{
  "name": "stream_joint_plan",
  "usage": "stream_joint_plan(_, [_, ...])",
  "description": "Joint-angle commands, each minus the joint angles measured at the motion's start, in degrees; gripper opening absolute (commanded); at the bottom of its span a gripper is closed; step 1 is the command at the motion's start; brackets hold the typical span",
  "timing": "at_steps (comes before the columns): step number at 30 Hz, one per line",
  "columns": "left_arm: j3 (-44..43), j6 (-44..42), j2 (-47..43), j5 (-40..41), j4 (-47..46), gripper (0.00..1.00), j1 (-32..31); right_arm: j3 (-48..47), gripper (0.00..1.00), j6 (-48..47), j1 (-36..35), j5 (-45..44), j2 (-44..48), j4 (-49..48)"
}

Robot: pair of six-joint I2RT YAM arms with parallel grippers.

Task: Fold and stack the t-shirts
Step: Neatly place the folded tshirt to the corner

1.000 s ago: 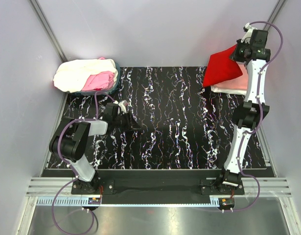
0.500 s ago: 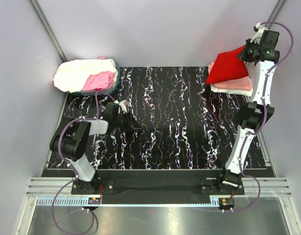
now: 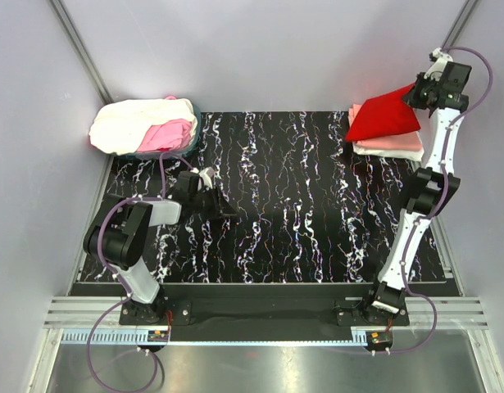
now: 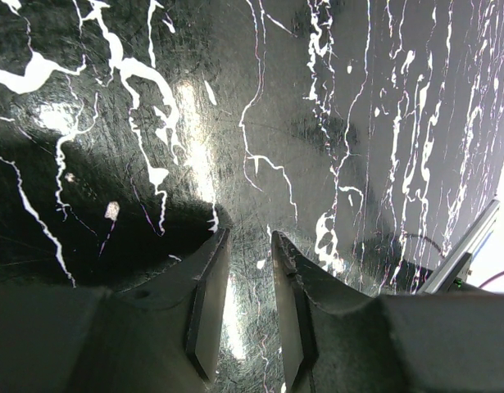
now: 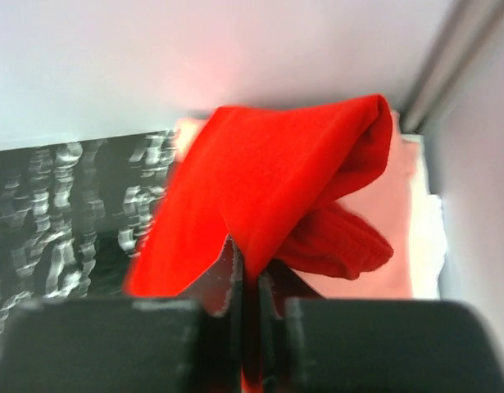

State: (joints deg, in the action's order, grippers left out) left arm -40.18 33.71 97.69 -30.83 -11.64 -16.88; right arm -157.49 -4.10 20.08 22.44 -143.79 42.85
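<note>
Right hand (image 5: 250, 286) clenched; left hand (image 4: 249, 246) ajar

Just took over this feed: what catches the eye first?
The red t-shirt, pinched in the right gripper at the far right corner, hangs over a folded pink stack. At far left lies a heap of cream and pink shirts; the left gripper sits empty above the black table.

Readable text, labels, brands, numbers, signs: none in any of the three views.
Counter (image 3: 301, 213): black with white veining, which is a pattern and not lettering.
Red t-shirt (image 5: 276, 172): plain cloth, with no print on the side that shows.
Small boards (image 3: 157, 334): below the arm bases, and any marking on them is too small to tell.
</note>
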Motion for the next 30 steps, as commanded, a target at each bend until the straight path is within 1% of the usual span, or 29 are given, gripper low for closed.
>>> stream_joint_plan(1, [-1.04,-1.11,1.10,1.74,0.74,0.33,-0.43,-2.03,0.12,1.19,2.86,-1.24,-4.39,-8.39])
stream_joint_plan(2, [-0.95,-0.93,0.93,1.82,0.57,0.33,-0.43,-2.90,0.28,1.81,3.39,-4.82,-5.35,-8.83])
stream_joint_plan(3, [-0.95,-1.02,0.92,1.83,0.56,0.33,-0.43,-3.35,0.40,2.51,3.91,-6.86,-7.02,-9.71])
stream_joint_plan(4, [-0.69,-0.93,0.84,1.83,0.30,0.33,-0.52,-3.78,0.64,3.73,5.05,-10.19,-7.73,-10.06])
stream_joint_plan(6, [-0.77,-1.02,0.57,2.00,0.30,0.33,-0.52,-4.49,0.86,9.78,6.29,-13.36,-9.22,-11.81])
stream_joint_plan(7, [-0.60,-1.02,0.66,1.91,0.21,0.33,-0.60,-4.49,0.97,11.55,7.68,-16.95,-9.41,-12.00])
stream_joint_plan(8, [-0.60,-0.93,0.57,1.91,0.13,0.33,-0.61,-4.23,1.00,12.87,8.39,-17.33,-9.32,-12.00])
stream_joint_plan(9, [-0.60,-0.93,0.57,2.09,0.04,0.33,-0.69,-3.18,1.00,14.98,9.01,-17.86,-7.93,-12.78])
stream_joint_plan(10, [-0.60,-0.84,0.49,2.00,0.04,0.33,-0.69,-1.61,1.00,15.52,9.45,-19.87,-6.87,-13.57])
stream_joint_plan(11, [-0.60,-0.93,0.48,2.09,-0.05,0.33,-0.78,1.63,1.00,15.52,9.54,-20.24,-5.55,-14.37])
stream_joint_plan(12, [-0.60,-0.93,0.57,2.09,0.04,0.33,-0.78,2.70,1.00,14.83,9.54,-20.85,-3.19,-15.16])
stream_joint_plan(16, [-0.51,-0.93,0.22,2.26,-0.05,0.33,-0.87,3.42,1.00,15.26,9.63,-26.73,0.87,-12.10])
stream_joint_plan(18, [-0.51,-0.93,0.22,2.26,-0.05,0.33,-0.96,6.22,1.00,16.92,9.63,-28.58,5.17,-10.60])
stream_joint_plan(21, [-0.42,-1.02,0.22,2.26,-0.23,0.33,-0.96,12.89,1.00,20.69,9.63,-33.23,12.37,-9.20])
stream_joint_plan(22, [-0.42,-1.02,0.05,2.26,-0.31,0.33,-0.96,14.74,1.00,21.75,9.63,-33.42,14.22,-8.93])
stream_joint_plan(23, [-0.33,-0.93,0.04,2.26,-0.31,0.33,-0.96,18.76,1.00,22.98,9.63,-33.25,17.89,-8.92])
stream_joint_plan(24, [-0.33,-0.93,0.13,2.35,-0.23,0.33,-0.96,21.23,1.00,25.34,9.54,-32.20,19.75,-9.79])
stream_joint_plan(25, [-0.33,-1.11,0.13,2.44,-0.31,0.33,-1.04,26.05,1.00,26.59,9.54,-28.10,21.60,-10.67])
stream_joint_plan(27, [-0.33,-1.11,0.04,2.35,-0.23,0.33,-1.05,30.73,1.00,30.89,9.46,-22.03,25.56,-12.96])
stream_joint_plan(28, [-0.33,-1.02,-0.04,2.53,-0.23,0.33,-1.05,34.23,1.00,32.30,9.37,-14.78,26.36,-13.49])
stream_joint_plan(30, [-0.33,-1.11,-0.04,2.53,-0.23,0.33,-1.05,36.72,1.00,36.43,9.19,-8.24,26.89,-12.62])
